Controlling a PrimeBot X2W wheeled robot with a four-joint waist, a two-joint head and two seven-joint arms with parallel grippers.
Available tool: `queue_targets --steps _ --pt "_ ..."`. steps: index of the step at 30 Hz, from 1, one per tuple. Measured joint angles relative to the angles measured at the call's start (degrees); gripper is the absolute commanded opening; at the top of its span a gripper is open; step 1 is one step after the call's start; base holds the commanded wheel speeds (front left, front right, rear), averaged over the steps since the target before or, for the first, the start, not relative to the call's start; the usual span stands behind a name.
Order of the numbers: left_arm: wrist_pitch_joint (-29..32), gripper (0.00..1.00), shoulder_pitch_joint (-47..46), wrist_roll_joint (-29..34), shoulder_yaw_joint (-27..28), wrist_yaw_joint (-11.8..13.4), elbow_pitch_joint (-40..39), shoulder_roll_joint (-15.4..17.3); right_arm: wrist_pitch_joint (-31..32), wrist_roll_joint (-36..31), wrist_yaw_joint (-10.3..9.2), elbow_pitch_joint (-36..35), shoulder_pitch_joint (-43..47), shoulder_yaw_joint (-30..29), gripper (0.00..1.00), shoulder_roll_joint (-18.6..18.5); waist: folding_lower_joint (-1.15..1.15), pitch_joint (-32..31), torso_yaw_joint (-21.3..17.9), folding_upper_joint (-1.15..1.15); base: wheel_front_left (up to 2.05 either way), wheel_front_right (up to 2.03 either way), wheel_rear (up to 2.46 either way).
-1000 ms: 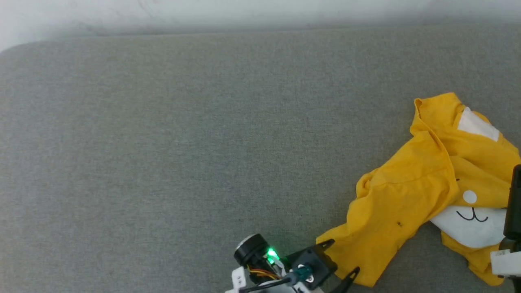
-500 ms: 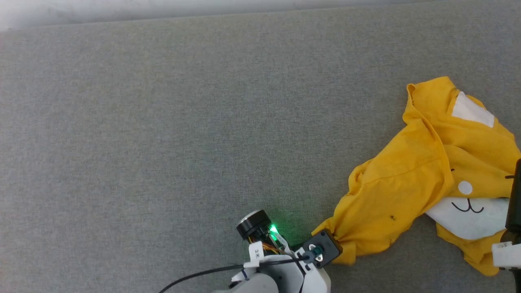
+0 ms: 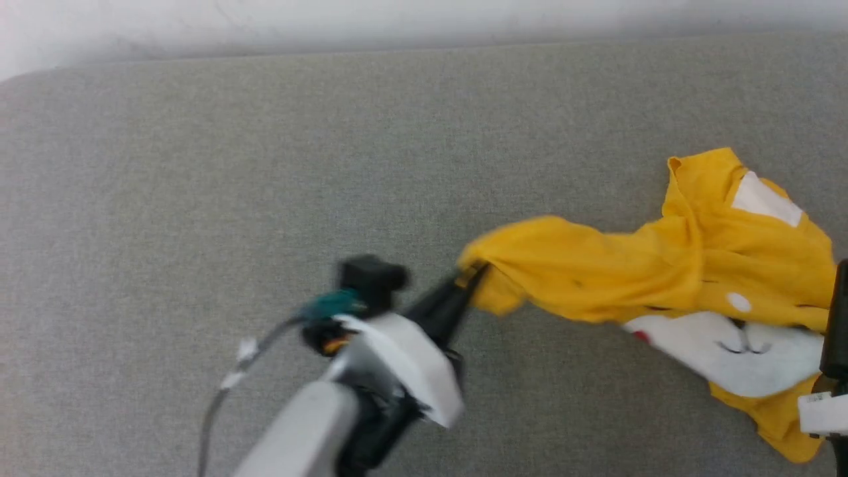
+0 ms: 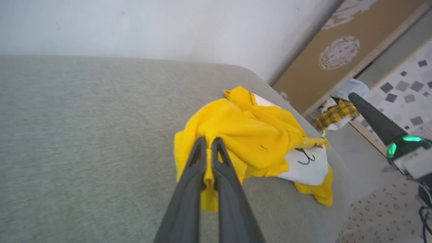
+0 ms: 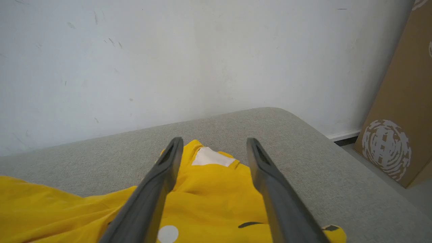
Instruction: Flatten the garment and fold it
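Note:
The garment (image 3: 669, 265) is a bright yellow T-shirt with a white cartoon muzzle, crumpled at the right of the grey cushion. My left gripper (image 3: 474, 273) is shut on a yellow edge of it and holds that part stretched out to the left, lifted off the surface. In the left wrist view the two dark fingers (image 4: 194, 168) pinch a fold of the garment (image 4: 249, 131). My right gripper (image 5: 214, 143) stands open above the garment (image 5: 216, 195), its fingers apart with nothing between them. Its dark body (image 3: 836, 331) shows at the right edge of the head view.
A wide grey cushion (image 3: 232, 199) stretches left of the shirt, backed by a white wall (image 5: 168, 50). A brown cardboard panel (image 4: 324, 57) leans at the right. Past the cushion's right edge are patterned floor (image 4: 378, 216) and a plaid cloth (image 4: 334, 114).
The left gripper closed on the shirt's near-left edge, then rose and swung left and away, drawing that part out into a long strip. The right arm stayed put. The camera shifted slightly.

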Motion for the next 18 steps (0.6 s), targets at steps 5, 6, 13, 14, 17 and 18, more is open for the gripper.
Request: queue_targets --steps 5,6,13,14,17,18 --pt "-0.8 0.00 8.0 -5.4 11.4 6.4 -6.9 4.8 0.5 0.4 0.00 0.2 0.5 0.1 1.00 0.0 0.00 -1.4 0.4 0.00 0.00 0.00 0.00" --pt "-1.3 0.00 10.2 -5.9 13.3 7.7 -7.4 5.8 0.5 0.5 0.00 0.3 0.8 0.2 1.00 0.0 -0.01 -1.6 0.4 0.00 0.00 0.00 0.00" --pt "-4.2 1.00 22.7 -8.8 18.8 11.6 -6.1 6.9 1.2 0.8 0.00 0.8 1.8 -0.1 1.00 0.0 -0.01 -2.3 1.0 0.00 0.00 0.00 0.00" --pt "-4.8 1.00 23.2 -9.1 18.8 11.6 -5.5 6.6 1.5 0.8 0.00 0.9 1.9 0.0 1.00 0.0 -0.01 -2.4 1.2 0.00 0.00 0.00 0.00" --pt "-7.2 1.00 23.4 -8.6 19.1 12.0 -4.8 6.0 2.0 0.8 0.00 1.0 1.9 0.3 1.00 0.0 -0.01 -2.9 1.6 0.00 0.00 0.00 0.00" --pt "-8.2 1.00 23.3 -8.4 19.3 12.0 -5.1 5.7 2.0 0.8 0.00 1.0 1.9 0.3 1.00 0.0 -0.01 -3.1 1.7 0.00 0.00 0.00 0.00"
